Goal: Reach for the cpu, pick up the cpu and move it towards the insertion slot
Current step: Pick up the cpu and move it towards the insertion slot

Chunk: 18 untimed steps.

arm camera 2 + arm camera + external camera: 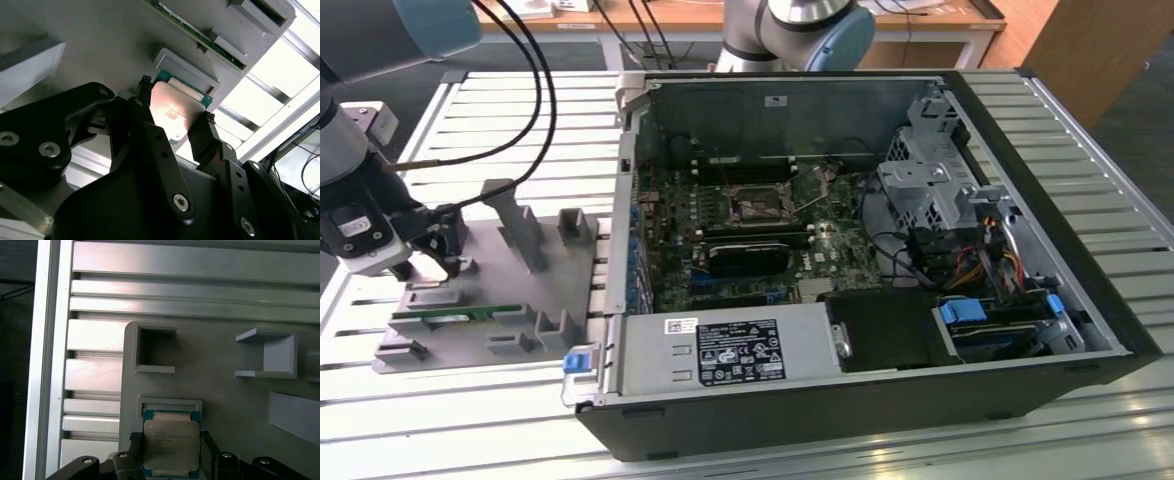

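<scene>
Bright, even light; glare on cpu [172,112]

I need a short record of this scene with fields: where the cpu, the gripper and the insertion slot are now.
cpu: at a pocket of the grey fixture, metal top up
gripper: at the cpu; grip cannot be told
insertion slot: inside the open computer case, to the exterior view's right of the fixture
task state: cpu not yet at the slot

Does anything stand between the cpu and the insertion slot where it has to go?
Yes. The open case's side wall rises between the grey fixture, where the cpu sits, and the insertion slot.
</scene>
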### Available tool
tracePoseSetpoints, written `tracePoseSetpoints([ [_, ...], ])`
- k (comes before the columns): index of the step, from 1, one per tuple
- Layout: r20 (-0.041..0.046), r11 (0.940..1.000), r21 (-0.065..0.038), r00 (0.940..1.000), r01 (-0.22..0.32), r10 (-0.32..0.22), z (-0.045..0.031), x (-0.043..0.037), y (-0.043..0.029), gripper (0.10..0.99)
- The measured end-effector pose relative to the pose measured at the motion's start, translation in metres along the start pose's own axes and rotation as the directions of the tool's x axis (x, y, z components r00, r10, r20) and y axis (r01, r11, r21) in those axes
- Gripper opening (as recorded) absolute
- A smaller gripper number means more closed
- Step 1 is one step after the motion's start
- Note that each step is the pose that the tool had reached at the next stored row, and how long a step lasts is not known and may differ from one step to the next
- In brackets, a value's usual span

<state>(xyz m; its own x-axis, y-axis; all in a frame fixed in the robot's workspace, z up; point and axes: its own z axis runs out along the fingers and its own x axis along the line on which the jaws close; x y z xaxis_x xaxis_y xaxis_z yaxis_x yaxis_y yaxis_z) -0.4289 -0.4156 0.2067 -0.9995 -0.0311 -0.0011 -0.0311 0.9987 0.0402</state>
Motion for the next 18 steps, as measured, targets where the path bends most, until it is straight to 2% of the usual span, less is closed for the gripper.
tracePoseSetpoints([
  [10, 0.0, 1.0, 0.0, 1.0, 0.0, 0.0, -0.0093, 0.0, 0.0004, 0.545],
  [15, 0.0, 1.0, 0.0, 1.0, 0.0, 0.0, -0.0182, -0.0001, 0.0008, 0.545],
  [18, 0.0001, 1.0, 0.0, 1.0, 0.0, 0.0, -0.0261, -0.0001, 0.0013, 0.545],
])
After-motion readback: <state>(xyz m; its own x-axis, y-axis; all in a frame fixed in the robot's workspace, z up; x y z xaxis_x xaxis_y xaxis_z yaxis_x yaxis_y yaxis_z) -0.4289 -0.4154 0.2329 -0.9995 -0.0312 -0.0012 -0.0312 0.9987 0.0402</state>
